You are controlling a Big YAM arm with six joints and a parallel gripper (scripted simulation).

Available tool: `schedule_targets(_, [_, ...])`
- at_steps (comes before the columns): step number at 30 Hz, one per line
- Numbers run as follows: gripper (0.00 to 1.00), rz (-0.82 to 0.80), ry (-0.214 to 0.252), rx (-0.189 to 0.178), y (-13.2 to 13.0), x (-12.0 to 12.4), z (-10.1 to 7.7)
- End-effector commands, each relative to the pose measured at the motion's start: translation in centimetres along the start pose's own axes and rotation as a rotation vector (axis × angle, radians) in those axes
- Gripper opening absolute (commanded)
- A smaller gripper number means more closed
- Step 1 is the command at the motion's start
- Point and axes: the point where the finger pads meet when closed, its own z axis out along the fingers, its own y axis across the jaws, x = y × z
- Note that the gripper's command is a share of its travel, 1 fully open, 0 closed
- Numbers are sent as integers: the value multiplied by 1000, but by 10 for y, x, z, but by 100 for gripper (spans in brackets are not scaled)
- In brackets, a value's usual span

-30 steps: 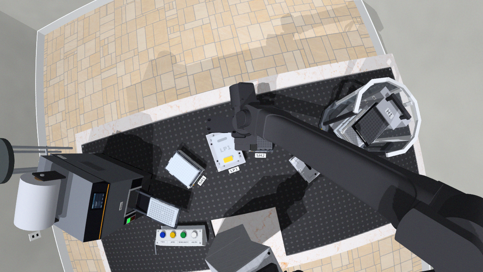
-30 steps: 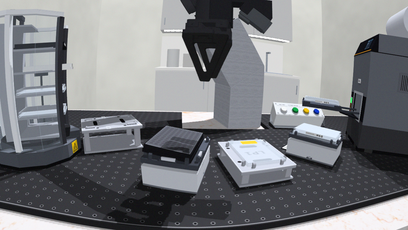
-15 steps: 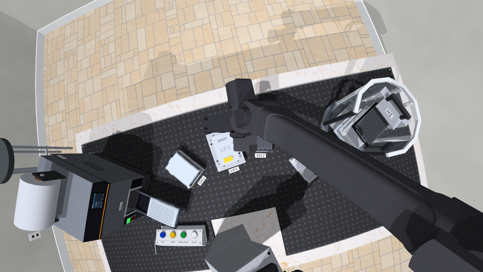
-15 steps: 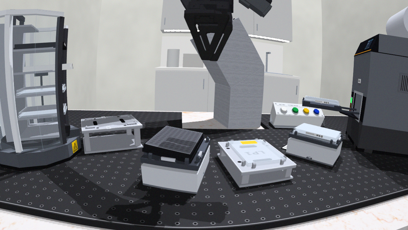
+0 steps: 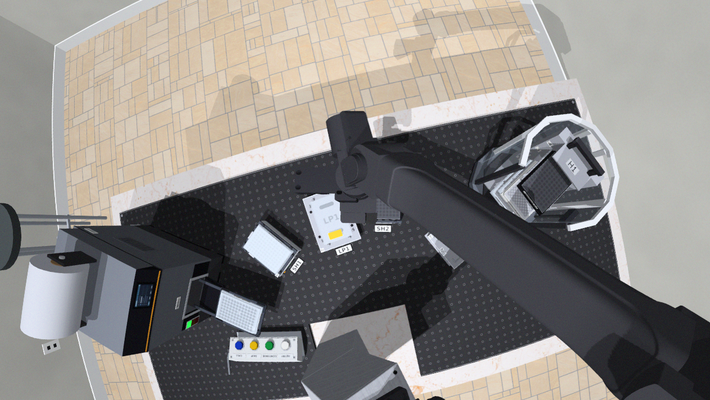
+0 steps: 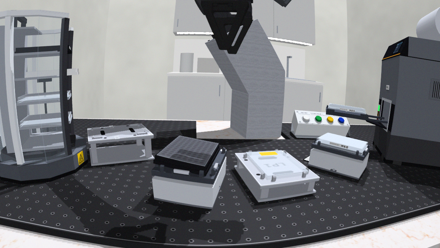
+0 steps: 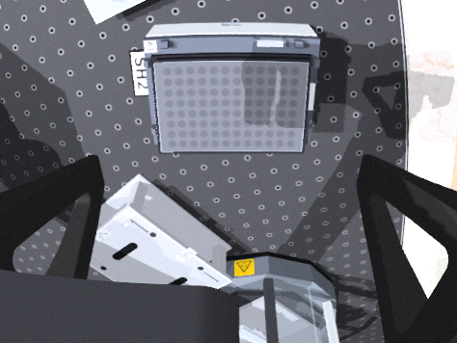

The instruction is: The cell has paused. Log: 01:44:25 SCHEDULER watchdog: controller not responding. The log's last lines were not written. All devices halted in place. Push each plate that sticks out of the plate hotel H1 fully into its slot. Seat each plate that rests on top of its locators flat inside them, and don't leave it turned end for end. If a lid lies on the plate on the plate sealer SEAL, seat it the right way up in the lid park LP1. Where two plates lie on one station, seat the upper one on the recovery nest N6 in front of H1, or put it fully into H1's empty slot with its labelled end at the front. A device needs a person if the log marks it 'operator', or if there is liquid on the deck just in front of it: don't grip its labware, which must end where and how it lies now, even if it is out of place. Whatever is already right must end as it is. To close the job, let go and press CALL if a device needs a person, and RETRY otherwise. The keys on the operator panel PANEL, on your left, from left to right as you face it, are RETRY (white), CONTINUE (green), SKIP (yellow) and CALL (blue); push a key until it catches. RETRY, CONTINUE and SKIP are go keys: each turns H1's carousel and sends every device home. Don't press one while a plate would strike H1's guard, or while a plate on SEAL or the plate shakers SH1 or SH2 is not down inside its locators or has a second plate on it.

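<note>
Fingers of the gripper (image 7: 231, 225) stand wide apart with nothing between them, high over the deck. Well below them, a dark plate (image 7: 229, 108) lies tilted on its shaker (image 6: 187, 184), one edge riding up; the lid park (image 6: 277, 172) sits beside it.

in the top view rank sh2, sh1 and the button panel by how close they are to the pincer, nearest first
Measured from the open pincer in the top view:
1. SH2 shaker, right beside it, partly hidden under the arm.
2. SH1 shaker, off to the image left, past LP1.
3. PANEL, farthest, at the deck's lower edge.
</note>
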Motion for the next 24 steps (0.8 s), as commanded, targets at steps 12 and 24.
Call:
schedule_targets(12, [100, 359, -6, 16, 7, -46, -5])
schedule_targets(24, [100, 696, -13, 20, 14, -78, -8])
